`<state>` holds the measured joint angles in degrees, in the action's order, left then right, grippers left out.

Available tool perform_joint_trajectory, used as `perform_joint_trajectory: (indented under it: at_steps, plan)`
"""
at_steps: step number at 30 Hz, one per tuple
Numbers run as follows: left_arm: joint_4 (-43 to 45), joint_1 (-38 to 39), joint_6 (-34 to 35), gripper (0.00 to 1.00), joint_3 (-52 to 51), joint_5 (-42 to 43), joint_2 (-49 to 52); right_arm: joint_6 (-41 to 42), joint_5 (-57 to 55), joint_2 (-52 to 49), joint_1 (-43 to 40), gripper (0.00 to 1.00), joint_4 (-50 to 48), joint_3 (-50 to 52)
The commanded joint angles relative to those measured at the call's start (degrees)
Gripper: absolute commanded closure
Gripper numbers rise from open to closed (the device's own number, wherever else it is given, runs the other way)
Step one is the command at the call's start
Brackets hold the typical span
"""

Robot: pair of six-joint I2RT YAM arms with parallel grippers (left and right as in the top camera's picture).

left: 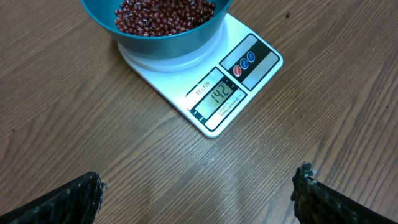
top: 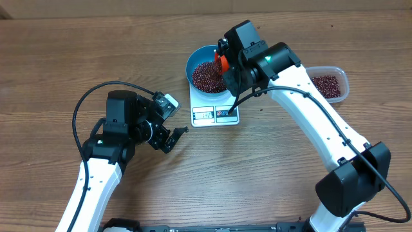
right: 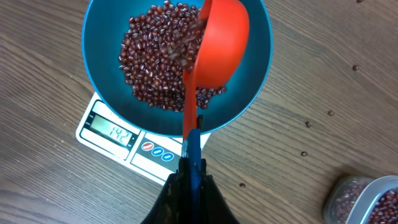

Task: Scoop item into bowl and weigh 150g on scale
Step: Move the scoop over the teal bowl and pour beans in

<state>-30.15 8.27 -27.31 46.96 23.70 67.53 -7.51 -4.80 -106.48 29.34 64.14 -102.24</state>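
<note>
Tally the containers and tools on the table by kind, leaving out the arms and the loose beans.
Bowls: 1, the blue bowl
Tubs: 1, the clear tub
Scales: 1, the white scale
Scoops: 1, the red scoop
Total: 4

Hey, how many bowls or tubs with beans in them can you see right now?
2. The blue bowl sits on the scale; the clear tub stands apart, farther to the right. None seems hidden.
</note>
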Motion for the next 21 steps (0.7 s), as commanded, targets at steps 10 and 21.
perform_joint_trajectory:
  at_steps: [10,21]
  plan:
    - [0.15,0.02,0.55,0.0,0.04,-0.17,-0.02,0.2,-1.64,0.15,0.28,0.96,-0.17,-1.79]
    - [0.15,0.02,0.55,0.0,0.04,-0.17,-0.02,0.0,-3.32,0.17,0.92,0.96,0.63,-1.77]
